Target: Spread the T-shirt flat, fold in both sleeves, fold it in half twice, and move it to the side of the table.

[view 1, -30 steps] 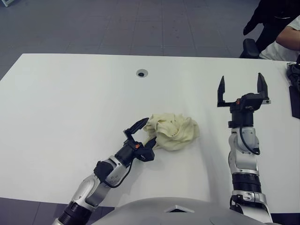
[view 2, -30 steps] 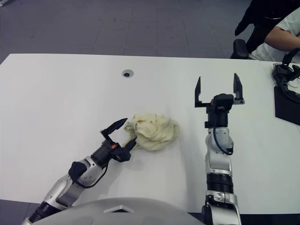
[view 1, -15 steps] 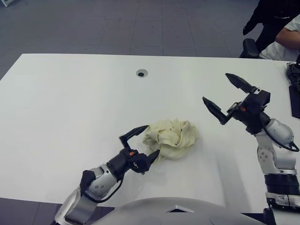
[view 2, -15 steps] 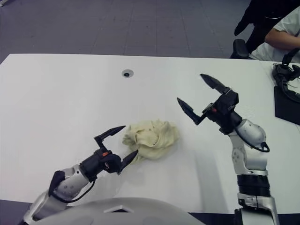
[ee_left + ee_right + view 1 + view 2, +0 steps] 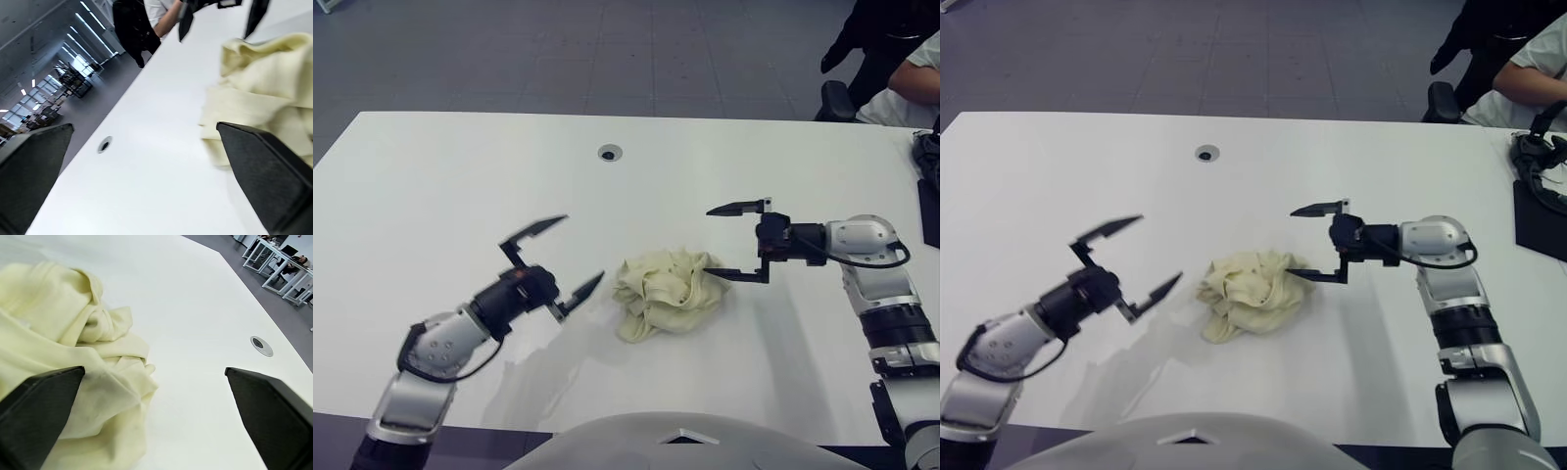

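Change over the last second: the left gripper (image 5: 584, 247) has backed off leftward from the T-shirt (image 5: 666, 294). The right arm has swung from pointing away from me to pointing left, at the cloth. The bundle itself has barely shifted.

Left gripper now: jaws spread wide, holding nothing, hovering near the shirt's left side but clear of it.

T-shirt: a pale yellow crumpled heap, near the middle of the white table (image 5: 440, 176) and closer to my edge. No sleeve or hem is identifiable.

Right gripper (image 5: 710, 241): jaws wide apart and empty. Its lower finger sits at the shirt's right edge and seems to touch the cloth. I cannot tell whether it is under a fold.

Risks, my judgement:
- Closing on the heap from the right could pinch several layers at once. The bundle would then lift as a lump instead of opening.
- With the left gripper off the cloth, a pull from the right would likely drag the whole heap across the smooth top.
- A low finger could scrape the table.

Room: there is wide bare table to the left and beyond the heap, broken only by a cable grommet (image 5: 609, 153) well away. Dark gear (image 5: 928, 186) lies at the right edge, so I would spread leftward and away from me. The near edge is fairly close.
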{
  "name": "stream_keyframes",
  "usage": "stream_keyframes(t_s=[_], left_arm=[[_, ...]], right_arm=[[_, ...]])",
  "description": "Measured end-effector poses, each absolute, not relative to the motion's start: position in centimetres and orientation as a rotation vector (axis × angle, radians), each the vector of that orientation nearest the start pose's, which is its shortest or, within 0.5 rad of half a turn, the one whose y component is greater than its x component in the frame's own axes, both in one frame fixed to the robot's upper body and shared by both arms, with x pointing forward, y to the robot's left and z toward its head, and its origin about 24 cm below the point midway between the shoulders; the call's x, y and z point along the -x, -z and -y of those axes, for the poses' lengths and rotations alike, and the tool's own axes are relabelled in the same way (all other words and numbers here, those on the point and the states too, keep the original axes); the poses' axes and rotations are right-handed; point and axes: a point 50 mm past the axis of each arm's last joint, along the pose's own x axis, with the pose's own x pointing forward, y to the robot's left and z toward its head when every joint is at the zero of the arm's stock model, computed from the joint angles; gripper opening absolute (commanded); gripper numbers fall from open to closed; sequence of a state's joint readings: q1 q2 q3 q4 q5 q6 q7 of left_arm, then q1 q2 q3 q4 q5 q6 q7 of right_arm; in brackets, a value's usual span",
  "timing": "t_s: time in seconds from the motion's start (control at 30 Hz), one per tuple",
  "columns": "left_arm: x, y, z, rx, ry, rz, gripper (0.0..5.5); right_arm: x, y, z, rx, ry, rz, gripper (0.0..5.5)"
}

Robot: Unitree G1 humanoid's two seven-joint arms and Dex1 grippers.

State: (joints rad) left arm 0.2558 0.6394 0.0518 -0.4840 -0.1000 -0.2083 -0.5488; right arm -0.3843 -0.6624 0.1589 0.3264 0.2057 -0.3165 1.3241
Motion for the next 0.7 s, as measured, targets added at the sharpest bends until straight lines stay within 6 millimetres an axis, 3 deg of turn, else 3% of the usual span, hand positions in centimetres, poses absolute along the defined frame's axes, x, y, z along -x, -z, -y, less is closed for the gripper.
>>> stream_keyframes(t_s=[0.17, 0.57, 0.7], left_arm=[[-20.1, -13.6, -20.1, -0.565, 0.595, 0.306, 5.40], [-20.0, -13.1, -19.9, -0.548, 0.577, 0.298, 5.40], [-20.0, -13.0, -19.9, -0.547, 0.573, 0.293, 5.40]], right_arm=[[-28.3, -9.2, 19.4, 0.818, -1.430, -0.042, 3.87], [-27.9, -10.2, 19.1, 0.881, -1.504, -0.021, 1.89], [-27.5, -9.9, 20.0, 0.912, -1.520, -0.112, 1.19]])
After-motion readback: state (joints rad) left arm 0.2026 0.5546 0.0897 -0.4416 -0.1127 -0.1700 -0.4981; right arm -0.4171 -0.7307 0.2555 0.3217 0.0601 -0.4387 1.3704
